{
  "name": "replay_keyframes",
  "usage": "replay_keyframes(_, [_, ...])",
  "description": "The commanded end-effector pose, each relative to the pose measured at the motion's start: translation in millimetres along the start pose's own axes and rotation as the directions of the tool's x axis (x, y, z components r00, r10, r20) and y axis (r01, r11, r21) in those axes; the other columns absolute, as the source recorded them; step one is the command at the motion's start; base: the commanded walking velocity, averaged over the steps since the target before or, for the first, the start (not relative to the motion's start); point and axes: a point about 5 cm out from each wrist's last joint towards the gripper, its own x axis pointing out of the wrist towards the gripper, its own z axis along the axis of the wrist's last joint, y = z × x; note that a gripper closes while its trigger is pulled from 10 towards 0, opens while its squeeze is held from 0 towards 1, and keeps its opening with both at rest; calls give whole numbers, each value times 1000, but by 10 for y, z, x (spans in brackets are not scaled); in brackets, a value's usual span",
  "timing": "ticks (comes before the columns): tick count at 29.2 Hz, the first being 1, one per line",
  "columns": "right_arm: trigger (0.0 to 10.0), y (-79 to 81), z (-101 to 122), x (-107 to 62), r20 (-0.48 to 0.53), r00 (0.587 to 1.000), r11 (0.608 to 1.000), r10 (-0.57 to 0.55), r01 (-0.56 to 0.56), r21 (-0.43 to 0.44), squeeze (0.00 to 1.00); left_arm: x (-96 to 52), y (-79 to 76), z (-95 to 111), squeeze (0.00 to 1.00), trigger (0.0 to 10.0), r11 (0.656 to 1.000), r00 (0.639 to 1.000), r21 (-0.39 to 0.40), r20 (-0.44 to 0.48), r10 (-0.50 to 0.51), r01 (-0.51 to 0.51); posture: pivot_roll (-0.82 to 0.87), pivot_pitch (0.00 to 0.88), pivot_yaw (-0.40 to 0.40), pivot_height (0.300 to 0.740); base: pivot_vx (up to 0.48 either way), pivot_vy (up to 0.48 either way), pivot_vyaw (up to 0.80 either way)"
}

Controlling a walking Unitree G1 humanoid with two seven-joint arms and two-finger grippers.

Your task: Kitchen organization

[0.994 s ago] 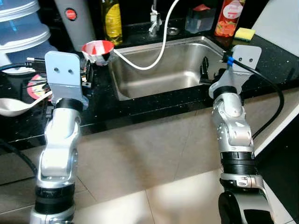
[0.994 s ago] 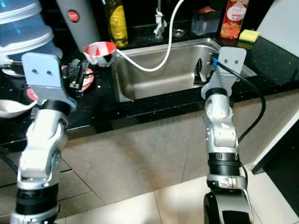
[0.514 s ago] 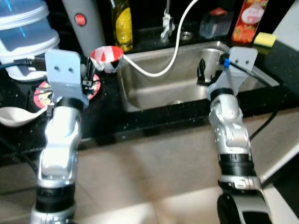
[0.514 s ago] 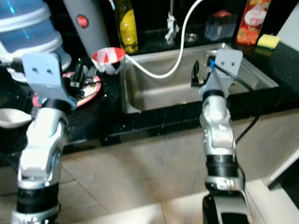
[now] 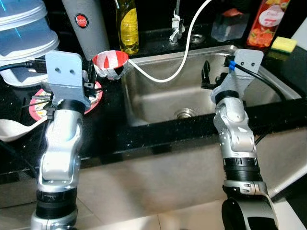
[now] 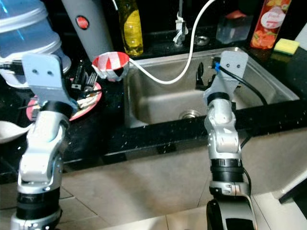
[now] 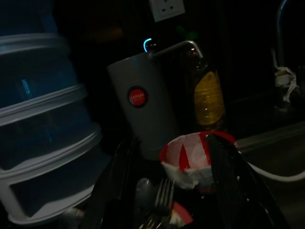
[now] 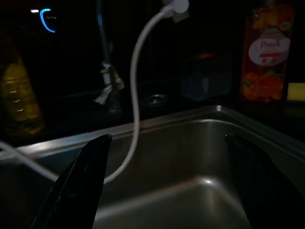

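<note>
A pink plate (image 5: 40,103) with a fork (image 7: 162,195) and other cutlery lies on the black counter (image 5: 115,127), left of the steel sink (image 5: 158,103). A red and white bowl (image 5: 111,63) stands at the sink's left back corner. My left gripper (image 5: 90,79) hovers open over the plate's right side; in its wrist view the bowl (image 7: 189,159) sits just beyond the gap between its fingers (image 7: 228,183). My right gripper (image 5: 213,79) hangs open over the sink's right half, with nothing between its fingers (image 8: 80,179).
A white hose (image 5: 163,72) loops from the tap into the sink. Behind the bowl stand a grey flask (image 5: 87,25) and an oil bottle (image 5: 127,26). Stacked blue containers (image 5: 24,40) are at far left, a juice bottle (image 5: 269,21) and yellow sponge (image 5: 283,44) at right. A white spoon (image 5: 13,129) lies near the counter's front.
The camera has moved closer to the counter, so the sink's drain now shows. Both arms have reached farther over the counter: left over the plate, right over the sink. Both stay open.
</note>
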Motion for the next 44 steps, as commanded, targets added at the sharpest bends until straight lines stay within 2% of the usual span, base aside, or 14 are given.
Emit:
replay_keyframes(1, [10000,-7,16,-4,2,1000,1000,-1,1,7,0,-8,6,-44,0,10000,1000,1000,3,-22,-5,5,69,0,77,740,356,0,0])
replay_keyframes(15, [10000,7,14,4,2,1000,1000,2,-2,10,0,-1,11,-48,0,10000,1000,1000,3,-23,-3,3,72,0,77,740,332,0,0])
replay_keyframes(37, [10000,7,14,-1,2,1000,1000,2,-2,10,0,0,-14,-72,0,10000,999,999,-32,-37,-3,2,68,0,77,740,0,0,0])
replay_keyframes(40, [10000,19,14,3,2,1000,1000,6,-6,11,0,-3,-19,-78,0,10000,999,999,-43,-41,-4,3,70,0,77,740,0,0,0])
replay_keyframes(44, [10000,57,14,0,1,1000,1000,19,-19,17,0,-32,-49,-122,0,10000,995,997,-99,-68,-31,24,68,0,75,740,0,0,0])
